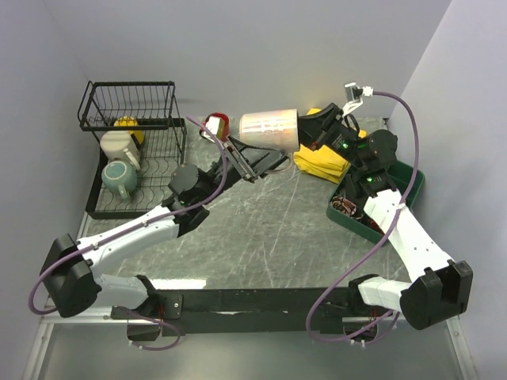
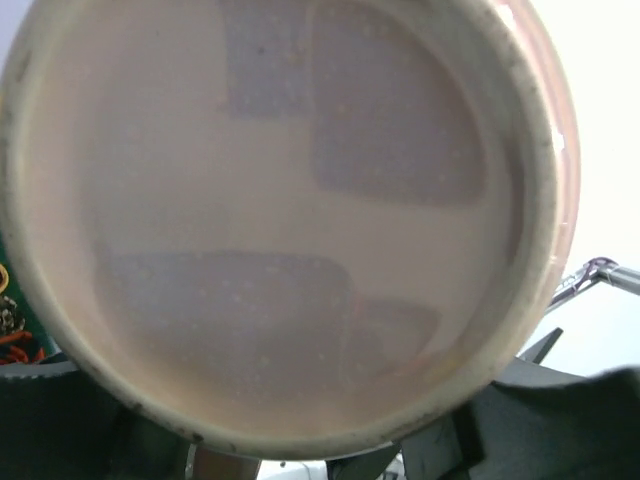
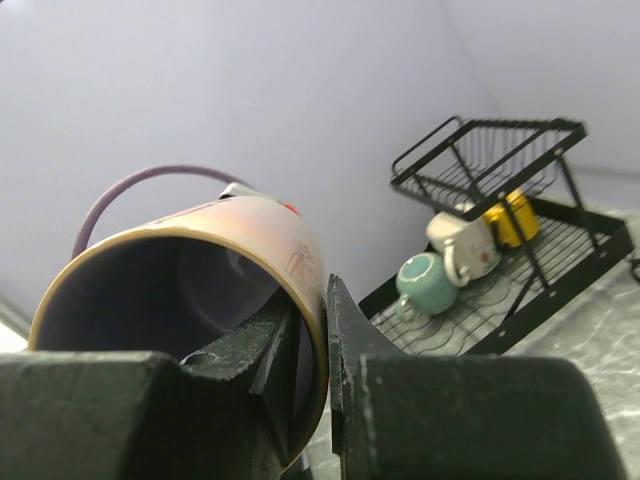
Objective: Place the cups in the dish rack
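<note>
A pinkish-beige mug with a purple inside hangs on its side above the table's far middle. My right gripper is shut on its rim, one finger inside and one outside, as the right wrist view shows on the mug. My left gripper is open just below the mug's base end, and that base fills the left wrist view. The black wire dish rack at far left holds a yellow mug, a cream mug and a teal mug. A red mug stands behind the left gripper.
A yellow cloth lies under the right wrist. A green compartment tray with small items sits at the right, beside the right arm. Walls close off the far and side edges. The rack also shows in the right wrist view.
</note>
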Controlling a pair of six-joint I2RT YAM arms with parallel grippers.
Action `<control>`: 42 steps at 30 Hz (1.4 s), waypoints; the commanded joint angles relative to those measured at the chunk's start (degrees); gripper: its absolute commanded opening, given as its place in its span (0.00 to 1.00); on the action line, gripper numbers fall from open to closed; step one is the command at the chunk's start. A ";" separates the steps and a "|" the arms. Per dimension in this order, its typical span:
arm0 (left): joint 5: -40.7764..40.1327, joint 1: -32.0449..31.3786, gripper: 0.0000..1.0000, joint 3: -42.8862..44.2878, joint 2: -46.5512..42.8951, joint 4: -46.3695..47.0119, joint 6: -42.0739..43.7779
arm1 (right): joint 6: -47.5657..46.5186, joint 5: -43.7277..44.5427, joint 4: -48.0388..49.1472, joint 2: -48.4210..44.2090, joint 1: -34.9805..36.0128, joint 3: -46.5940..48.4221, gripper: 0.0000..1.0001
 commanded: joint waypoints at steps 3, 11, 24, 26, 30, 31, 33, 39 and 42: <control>-1.96 -0.78 0.57 5.51 2.26 7.76 -1.47 | -2.12 3.15 6.22 -2.57 0.41 2.25 0.00; -1.16 -0.87 0.01 5.43 2.45 8.74 -1.03 | -2.91 2.02 6.22 -2.83 0.32 1.64 0.00; -5.46 -0.34 0.01 -2.48 -5.81 8.91 -1.55 | -9.50 -1.24 -1.85 -4.68 0.32 -0.83 0.57; -5.99 -0.16 0.01 -3.71 -7.04 9.00 -1.73 | -10.64 -1.59 -2.65 -5.29 0.32 -1.52 0.60; -7.84 0.71 0.01 -6.26 -9.59 9.08 -2.52 | -13.28 -2.21 -6.59 -6.35 0.32 -2.67 0.65; -8.45 1.06 0.01 -6.96 -10.29 9.00 -2.70 | -13.98 -2.38 -7.30 -7.05 0.24 -3.02 0.67; -9.16 2.30 0.01 -8.98 -12.84 7.86 -3.05 | -15.83 -3.43 -8.88 -7.75 0.24 -4.16 0.68; -10.48 5.81 0.01 -11.98 -20.66 -1.36 -0.24 | -20.84 -6.77 -13.19 -10.39 -0.03 -6.63 0.69; -12.05 7.83 0.01 -13.55 -24.70 -7.41 1.25 | -22.95 -11.50 -14.34 -11.36 -1.69 -7.15 0.71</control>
